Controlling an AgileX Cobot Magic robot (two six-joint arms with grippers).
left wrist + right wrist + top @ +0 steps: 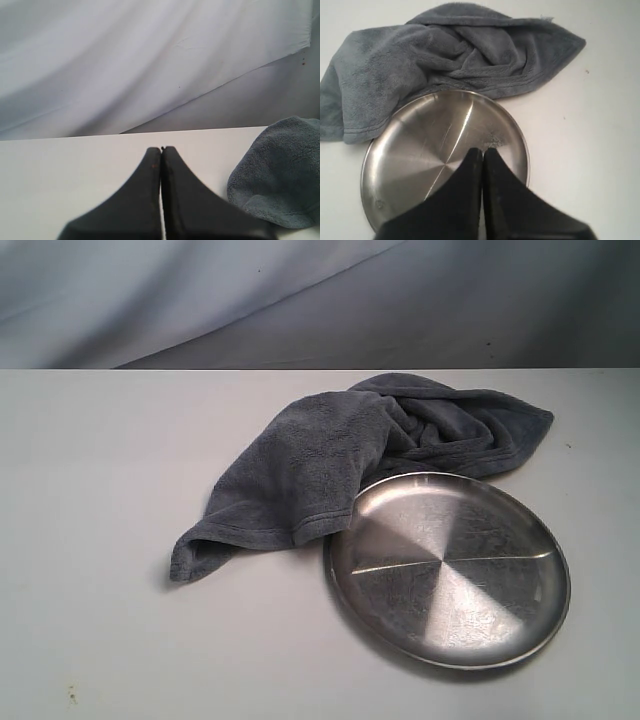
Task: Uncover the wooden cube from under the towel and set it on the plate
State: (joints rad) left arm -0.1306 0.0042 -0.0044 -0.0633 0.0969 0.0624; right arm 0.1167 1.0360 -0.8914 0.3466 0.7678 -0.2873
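Note:
The grey-blue towel (370,460) lies bunched on the white table, its near hem lapping the far rim of the silver plate (450,565). The wooden cube is hidden; no part of it shows in any view. Neither gripper appears in the exterior view. My left gripper (161,148) is shut with nothing in it, above bare table, with a corner of the towel (280,170) off to one side. My right gripper (483,150) is shut and empty, held over the plate (420,150), with the towel (445,55) lying beyond it.
A pale wrinkled cloth backdrop (300,300) hangs behind the table's far edge. Bare white tabletop (100,440) stretches left of the towel and in front of the plate.

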